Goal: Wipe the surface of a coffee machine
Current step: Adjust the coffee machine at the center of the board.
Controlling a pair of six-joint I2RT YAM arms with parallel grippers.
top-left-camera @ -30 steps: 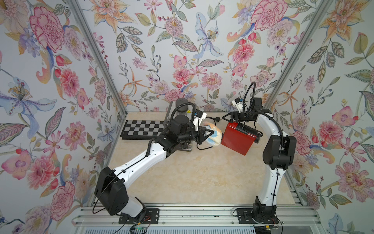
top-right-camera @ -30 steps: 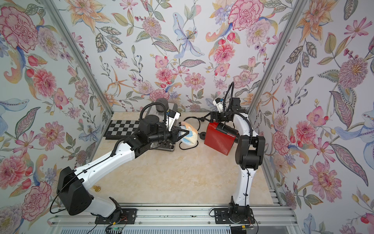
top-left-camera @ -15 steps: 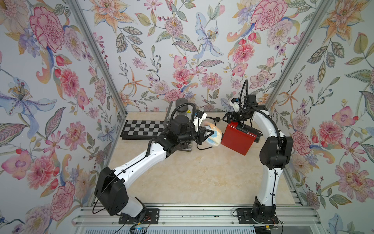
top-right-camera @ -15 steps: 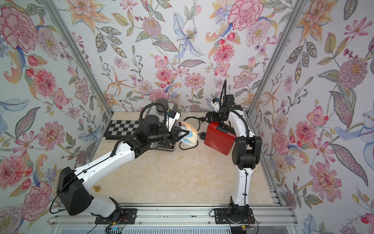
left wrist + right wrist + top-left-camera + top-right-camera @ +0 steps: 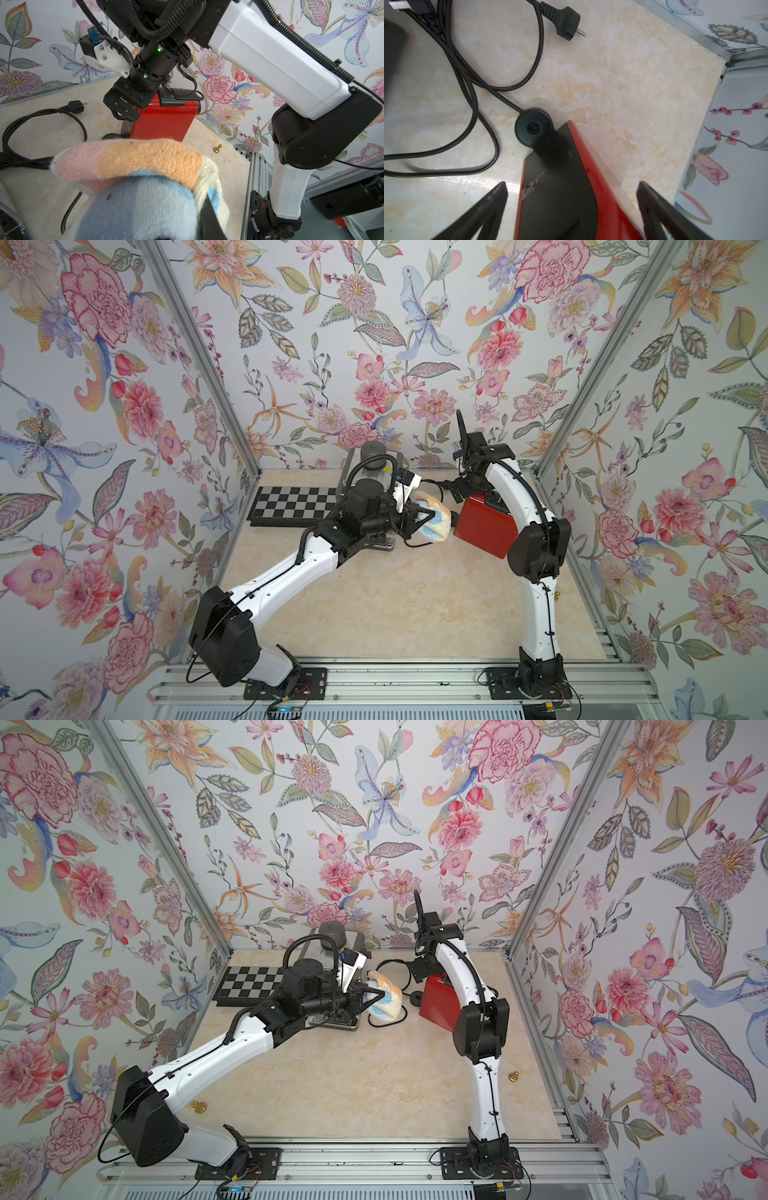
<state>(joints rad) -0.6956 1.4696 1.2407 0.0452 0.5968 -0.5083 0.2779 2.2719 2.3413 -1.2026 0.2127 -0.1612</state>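
While your left gripper (image 5: 371,998) is clamped tight on the cloth (image 5: 386,996), the red machine (image 5: 437,1002) stands just ahead of it. In a top view a narrow gap shows between the two, so I judge they are not yet touching. Your right gripper (image 5: 572,185) hangs over the machine's end by the round black foot (image 5: 533,129). Its jaws are spread wide, one finger on each side of the body, neither pressing it, and it holds nothing.

The step in hand looks to be bringing the cloth on for a first stroke. Lead with the folded pink-and-orange edge that sticks out past the left gripper's fingers, so that cloth, not finger, meets the panel. Press lightly and stroke along the red side — the machine looks light and sits askew, so a hard push could slide it. If you mean the right gripper to steady it, close gently on the body before you push; otherwise lift it out of the cloth's path.

Below the right gripper a black cord (image 5: 473,89) loops over the surface (image 5: 353,1073), its plug (image 5: 566,20) lying loose. Part of it runs under the left gripper too — a low sweep may drag it. Behind the left gripper stand a grey appliance (image 5: 332,934) and a checkerboard (image 5: 249,986). A brass knob (image 5: 514,1076) lies well back from the right gripper. Flowered walls (image 5: 374,824) close in on three sides, so elbow room is tight.
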